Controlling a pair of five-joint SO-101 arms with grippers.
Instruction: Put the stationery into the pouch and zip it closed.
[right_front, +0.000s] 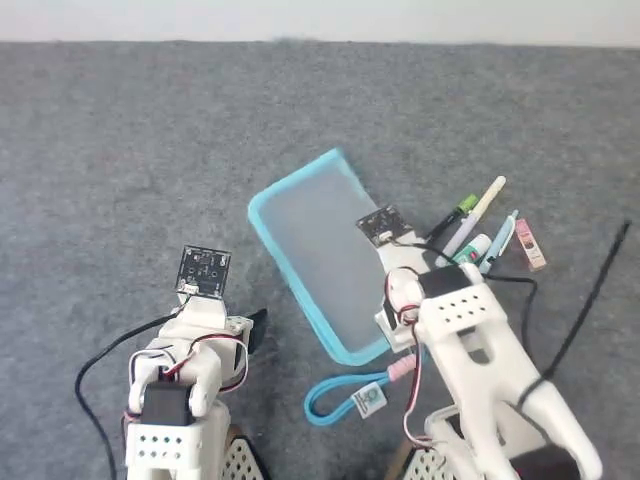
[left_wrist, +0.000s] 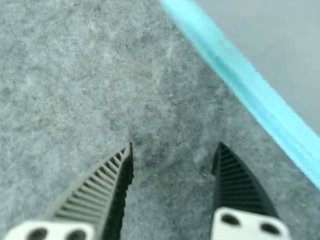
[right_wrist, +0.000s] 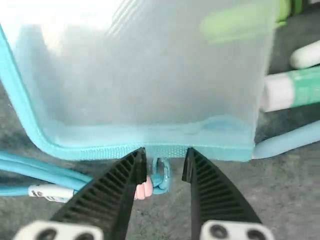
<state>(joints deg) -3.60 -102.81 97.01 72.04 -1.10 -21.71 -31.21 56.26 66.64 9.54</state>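
With my right gripper (right_wrist: 165, 151) parted around the zipper pull (right_wrist: 160, 175) and my left gripper (left_wrist: 175, 146) open, a pinch may miss the small tab and drag the unbraced pouch (right_wrist: 150, 75).

Grey felt table (right_front: 150, 150): blue-edged translucent pouch (right_front: 315, 250) mid-table, strap loop (right_front: 335, 400) toward arms' edge, pens (right_front: 470, 225) and pink eraser (right_front: 530, 245) beside pouch, right side.
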